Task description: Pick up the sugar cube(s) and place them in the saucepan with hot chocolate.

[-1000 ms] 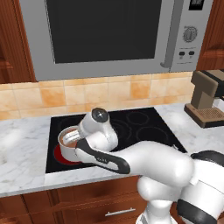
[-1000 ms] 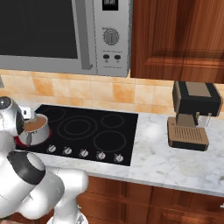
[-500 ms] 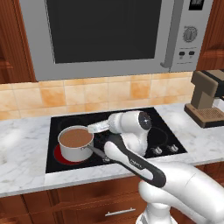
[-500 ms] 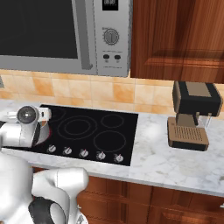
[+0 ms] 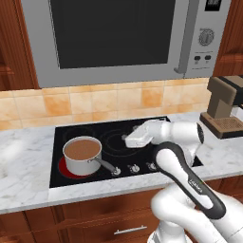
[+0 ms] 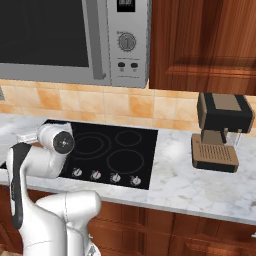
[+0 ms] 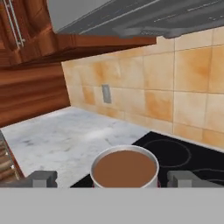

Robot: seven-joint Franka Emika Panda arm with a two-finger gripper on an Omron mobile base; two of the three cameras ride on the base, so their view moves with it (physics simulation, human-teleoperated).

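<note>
Our landmark is the saucepan with hot chocolate (image 5: 82, 155), which sits on the front-left burner ring of the black cooktop (image 5: 156, 128), the ring glowing red under its base, its grey-and-black handle running toward the front-right, to the row of knobs. In the hand view the same pan (image 7: 125, 166) lies low and centred, brown liquid level inside.

The pincer (image 7: 113, 179) is spread wide, its two grey fingertips (image 7: 42, 178) standing either side of the pan in the picture, with nothing between them. From the left base view the pincer (image 5: 135, 138) hangs to the right of the pan, above the cooktop's middle rings, clear of rim and handle.

We cannot make out any sugar cube: not on the marble worktop (image 5: 26, 161) left of the pan, not on the stretch right of it toward the coffee machine (image 6: 221, 131). If a cube lies in the chocolate, the surface gives no sign of it.

So we judge the step in hand as either finding a remaining cube or checking that none remains. To do it well, we would keep the jaws spread, stay above the pan's rim height while swinging away, and avoid the handle, since a nudge there could slop the liquid. Should a cube turn up, we approach it from straight above.
</note>
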